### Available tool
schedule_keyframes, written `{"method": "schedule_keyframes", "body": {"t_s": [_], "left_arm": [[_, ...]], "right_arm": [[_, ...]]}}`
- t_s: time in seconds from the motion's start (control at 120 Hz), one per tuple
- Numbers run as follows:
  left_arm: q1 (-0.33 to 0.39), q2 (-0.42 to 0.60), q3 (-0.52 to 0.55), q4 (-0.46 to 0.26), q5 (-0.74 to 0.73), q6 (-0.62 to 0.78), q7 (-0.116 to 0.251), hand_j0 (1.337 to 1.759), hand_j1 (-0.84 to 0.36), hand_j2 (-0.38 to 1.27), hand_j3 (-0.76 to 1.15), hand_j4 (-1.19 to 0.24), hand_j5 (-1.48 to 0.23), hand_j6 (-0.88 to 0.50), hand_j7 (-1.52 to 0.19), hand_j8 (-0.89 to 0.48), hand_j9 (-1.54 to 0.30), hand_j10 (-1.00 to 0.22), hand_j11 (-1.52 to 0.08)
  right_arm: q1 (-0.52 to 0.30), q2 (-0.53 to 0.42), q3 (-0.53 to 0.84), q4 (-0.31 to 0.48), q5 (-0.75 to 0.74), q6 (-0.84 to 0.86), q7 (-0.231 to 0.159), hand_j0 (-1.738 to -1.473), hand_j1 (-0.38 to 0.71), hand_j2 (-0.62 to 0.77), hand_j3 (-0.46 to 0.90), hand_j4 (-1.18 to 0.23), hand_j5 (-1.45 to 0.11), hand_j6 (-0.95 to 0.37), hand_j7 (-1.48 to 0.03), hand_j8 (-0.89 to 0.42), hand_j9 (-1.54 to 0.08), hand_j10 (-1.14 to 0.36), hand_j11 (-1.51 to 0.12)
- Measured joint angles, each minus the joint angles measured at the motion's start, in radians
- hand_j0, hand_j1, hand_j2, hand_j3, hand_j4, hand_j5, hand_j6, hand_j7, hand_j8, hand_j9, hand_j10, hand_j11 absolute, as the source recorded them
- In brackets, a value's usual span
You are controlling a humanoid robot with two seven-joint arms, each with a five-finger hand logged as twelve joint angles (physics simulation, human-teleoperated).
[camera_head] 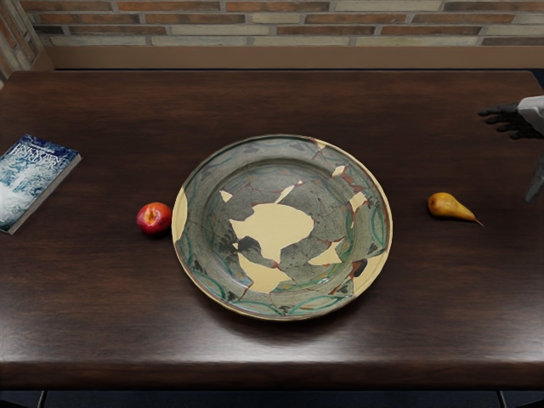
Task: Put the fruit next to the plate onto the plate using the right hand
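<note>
A wide green and cream plate [282,227] lies in the middle of the dark wooden table. A red apple [154,218] rests just off its left rim. A yellow-brown pear [450,206] lies on its side to the right of the plate, a short gap from the rim, stem pointing right. My right hand [508,120] comes in at the right edge, above and behind the pear, its dark fingers spread and holding nothing. The left arm does not show.
A blue and white book [31,177] lies near the table's left edge. A brick wall runs behind the table's far edge. The table's front edge crosses the bottom of the view.
</note>
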Motion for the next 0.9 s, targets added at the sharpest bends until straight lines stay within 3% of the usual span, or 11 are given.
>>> {"method": "schedule_keyframes", "body": {"t_s": [0.15, 0.258, 0.35, 0.583, 0.9], "left_arm": [[0.0, 0.0, 0.0, 0.0, 0.0, 0.0, 0.0, 1.658, 0.33, 0.0, 0.0, -0.02, -0.02, -0.02, -0.02, -0.02, -0.02, -0.02, -0.02], [0.0, 0.0, 0.0, 0.0, 0.0, 0.0, 0.0, 1.658, 0.33, 0.0, 0.0, -0.02, -0.02, -0.02, -0.02, -0.02, -0.02, -0.02, -0.02], [0.0, 0.0, 0.0, 0.0, 0.0, 0.0, 0.0, 1.658, 0.33, 0.0, 0.0, -0.02, -0.02, -0.02, -0.02, -0.02, -0.02, -0.02, -0.02], [0.0, 0.0, 0.0, 0.0, 0.0, 0.0, 0.0, 1.658, 0.33, 0.0, 0.0, -0.02, -0.02, -0.02, -0.02, -0.02, -0.02, -0.02, -0.02], [0.0, 0.0, 0.0, 0.0, 0.0, 0.0, 0.0, 1.658, 0.33, 0.0, 0.0, -0.02, -0.02, -0.02, -0.02, -0.02, -0.02, -0.02, -0.02]], "right_arm": [[0.017, 0.026, -0.014, -0.001, -0.009, 0.002, -0.002, -1.658, -0.35, 0.0, 0.0, -0.01, 0.0, -0.01, 0.0, -0.01, 0.0, -0.01, 0.0], [0.028, 0.089, -0.019, 0.003, -0.01, 0.002, -0.055, -1.658, -0.35, 0.0, 0.0, -0.01, 0.0, -0.01, 0.0, -0.01, 0.0, 0.0, 0.0], [0.027, 0.108, -0.022, 0.014, -0.013, 0.002, -0.078, -1.658, -0.35, 0.0, 0.0, -0.01, 0.0, -0.01, 0.0, -0.01, 0.0, 0.0, 0.0], [0.014, 0.131, -0.056, 0.092, -0.09, -0.017, -0.092, -1.658, -0.35, 0.0, 0.0, -0.01, 0.0, -0.01, 0.0, -0.01, 0.0, 0.0, 0.0], [-0.039, 0.222, -0.183, 0.235, -0.366, -0.368, -0.094, -1.658, -0.35, 0.0, 0.0, -0.01, 0.0, -0.01, 0.0, -0.01, 0.0, 0.0, 0.0]]}}
